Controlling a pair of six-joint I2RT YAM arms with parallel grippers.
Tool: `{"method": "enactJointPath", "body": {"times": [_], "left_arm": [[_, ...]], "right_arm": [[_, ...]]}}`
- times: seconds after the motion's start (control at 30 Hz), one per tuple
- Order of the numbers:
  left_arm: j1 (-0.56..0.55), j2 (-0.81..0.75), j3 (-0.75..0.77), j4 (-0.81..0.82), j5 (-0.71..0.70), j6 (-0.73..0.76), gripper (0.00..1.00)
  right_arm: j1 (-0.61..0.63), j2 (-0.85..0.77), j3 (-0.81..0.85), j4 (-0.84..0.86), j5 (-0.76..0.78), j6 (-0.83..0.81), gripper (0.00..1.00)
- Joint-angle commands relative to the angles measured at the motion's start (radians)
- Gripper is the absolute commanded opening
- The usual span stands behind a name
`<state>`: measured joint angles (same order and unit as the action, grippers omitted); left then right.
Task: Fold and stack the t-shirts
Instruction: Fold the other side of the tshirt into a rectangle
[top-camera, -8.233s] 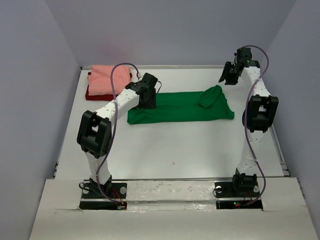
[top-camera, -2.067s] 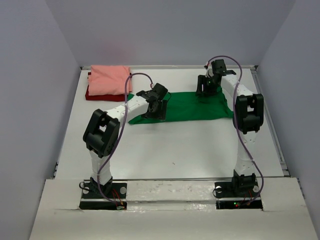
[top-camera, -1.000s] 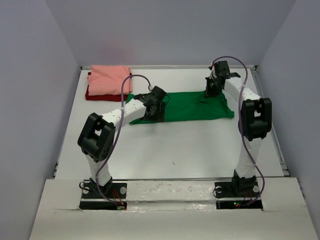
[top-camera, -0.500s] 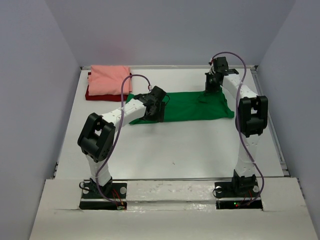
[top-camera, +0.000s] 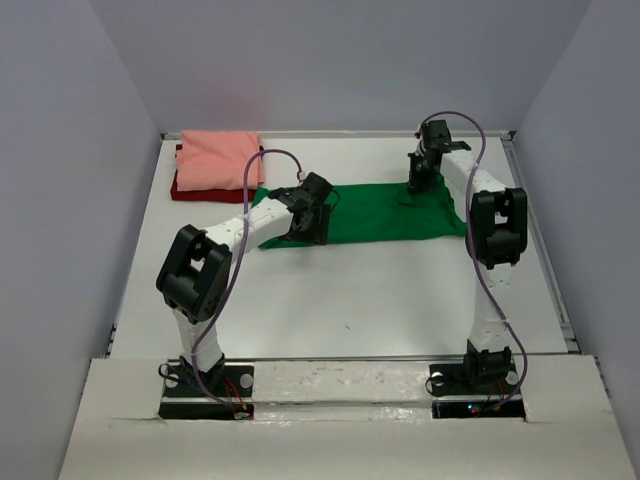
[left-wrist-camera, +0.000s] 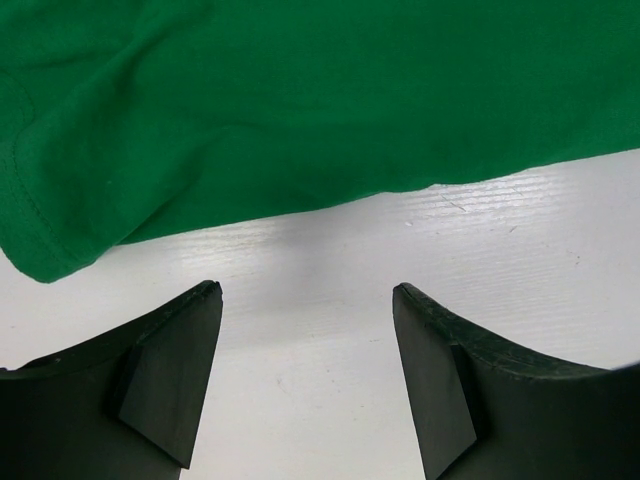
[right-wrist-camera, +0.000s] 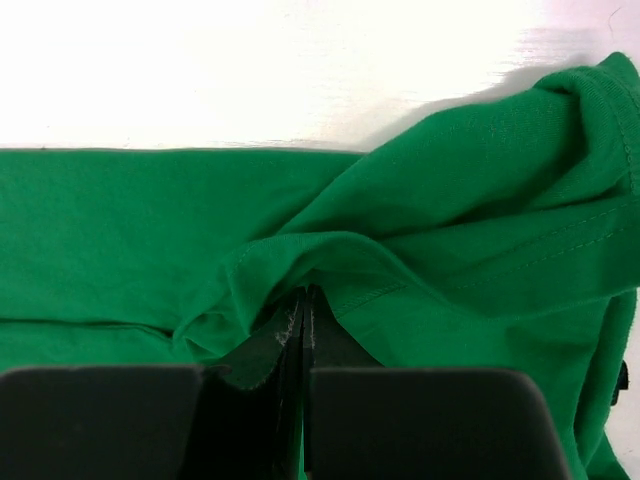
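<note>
The green shirt (top-camera: 390, 212) is spread across the far middle of the table (top-camera: 380, 295).
Its far right edge is clamped in the closed right gripper (right-wrist-camera: 303, 303), cloth bunched at the tips. The left gripper (left-wrist-camera: 305, 295) is held wide open at the near left edge. The pink shirt (top-camera: 215, 158) is stacked on the dark red shirt (top-camera: 184, 190) — far left corner.
</note>
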<state>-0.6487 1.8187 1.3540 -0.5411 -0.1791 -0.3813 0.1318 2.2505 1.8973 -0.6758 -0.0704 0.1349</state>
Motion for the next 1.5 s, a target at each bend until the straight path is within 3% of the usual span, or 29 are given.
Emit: {"method": "enactJointPath", "body": {"times": [0.0,0.63,0.93,1.03,1.1,1.13,1.17,1.27,1.3,1.47], "left_arm": [[-0.006,0.004,0.019,-0.002,-0.01,0.016,0.79],[-0.005,0.014,0.004,0.007,-0.003,0.019,0.78],[-0.006,0.001,-0.021,0.01,0.0,0.012,0.79],[-0.005,-0.015,-0.021,0.01,0.001,0.01,0.79],[-0.005,-0.018,-0.019,0.012,0.0,0.01,0.78],[-0.005,-0.019,-0.019,0.015,0.003,0.01,0.79],[-0.006,-0.016,-0.018,0.015,0.007,0.01,0.79],[-0.006,-0.018,-0.021,0.018,0.02,0.01,0.79],[-0.006,-0.022,-0.023,0.024,0.027,0.009,0.79],[-0.006,-0.036,-0.033,0.032,0.041,0.002,0.79]], "right_arm": [[0.005,0.004,0.062,-0.001,-0.008,-0.012,0.0],[0.005,0.107,0.21,-0.01,-0.402,-0.106,0.0],[0.005,0.149,0.355,-0.045,-0.309,-0.156,0.0],[0.014,0.058,0.257,-0.027,-0.174,-0.073,0.0],[0.014,-0.049,0.106,0.007,-0.106,-0.051,0.01],[0.014,-0.084,0.053,0.025,-0.079,-0.019,0.09],[0.014,-0.124,0.016,0.021,-0.062,-0.015,0.28],[0.014,-0.154,-0.079,0.021,-0.032,-0.04,0.53],[0.014,-0.149,-0.098,0.004,-0.038,-0.059,0.57],[0.014,-0.158,-0.151,0.031,-0.022,-0.054,0.57]]}}
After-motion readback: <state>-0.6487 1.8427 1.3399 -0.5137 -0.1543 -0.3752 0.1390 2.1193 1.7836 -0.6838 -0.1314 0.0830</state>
